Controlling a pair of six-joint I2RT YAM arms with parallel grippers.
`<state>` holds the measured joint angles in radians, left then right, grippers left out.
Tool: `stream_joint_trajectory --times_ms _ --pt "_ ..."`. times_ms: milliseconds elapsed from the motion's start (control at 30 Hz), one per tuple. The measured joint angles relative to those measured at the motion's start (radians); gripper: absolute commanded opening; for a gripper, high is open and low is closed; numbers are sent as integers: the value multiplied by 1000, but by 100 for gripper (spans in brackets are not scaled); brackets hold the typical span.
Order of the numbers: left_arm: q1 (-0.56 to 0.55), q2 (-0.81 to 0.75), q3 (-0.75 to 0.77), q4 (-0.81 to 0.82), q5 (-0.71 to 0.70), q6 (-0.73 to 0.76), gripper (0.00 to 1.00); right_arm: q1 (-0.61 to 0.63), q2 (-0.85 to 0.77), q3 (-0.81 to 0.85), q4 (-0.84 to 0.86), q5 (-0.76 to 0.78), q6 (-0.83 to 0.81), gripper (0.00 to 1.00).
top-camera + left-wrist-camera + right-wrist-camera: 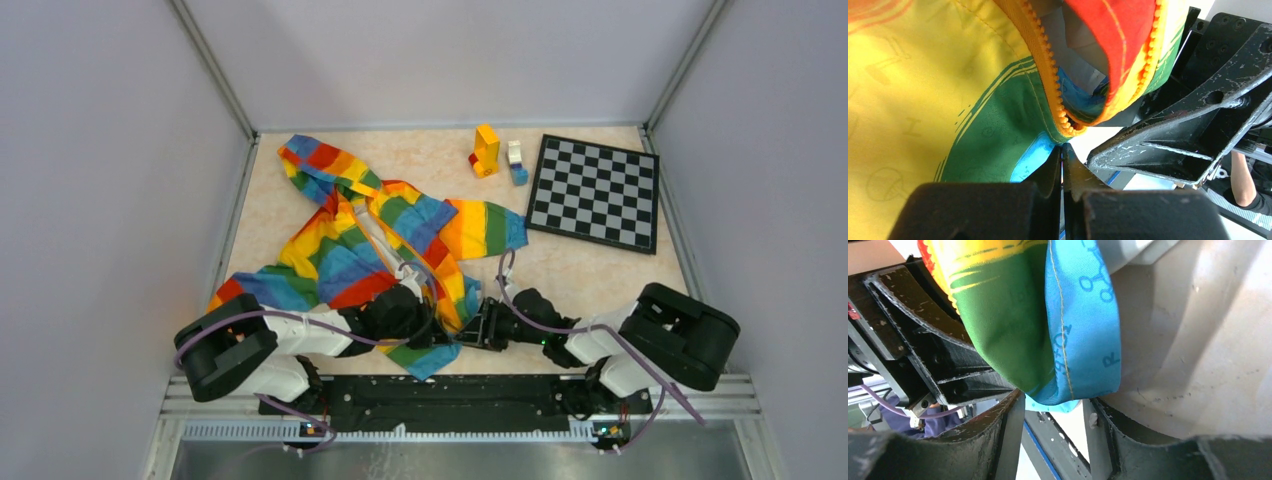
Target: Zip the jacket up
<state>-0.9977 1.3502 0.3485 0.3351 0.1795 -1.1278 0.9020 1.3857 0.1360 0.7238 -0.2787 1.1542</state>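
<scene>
Jacket [340, 255] | left tool [1063, 149] clamped on hem | right tool [1055, 407] apart | zipper [1050, 75] bottom hidden overhead

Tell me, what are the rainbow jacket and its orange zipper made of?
The jacket looks like thin woven cloth, smooth with a slight sheen. It folds softly and shows stitched seams and printed letters. It is probably synthetic, though the look alone can't settle that. The zipper has chunky orange teeth that look like moulded plastic, set on orange cloth tape.
</scene>
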Motion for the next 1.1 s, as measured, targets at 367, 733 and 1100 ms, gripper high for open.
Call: stream_joint_trajectory --times_ms 367,733,1100 --pt "0 -9 -5 3 0 -1 0 -1 38 -13 113 -2 -32 27" --pt "1 -20 -11 5 -1 -5 0 -1 31 -26 188 -30 -72 23" --pt "11 -31 -12 1 0 -5 0 -1 169 -58 367 -86 -79 18"
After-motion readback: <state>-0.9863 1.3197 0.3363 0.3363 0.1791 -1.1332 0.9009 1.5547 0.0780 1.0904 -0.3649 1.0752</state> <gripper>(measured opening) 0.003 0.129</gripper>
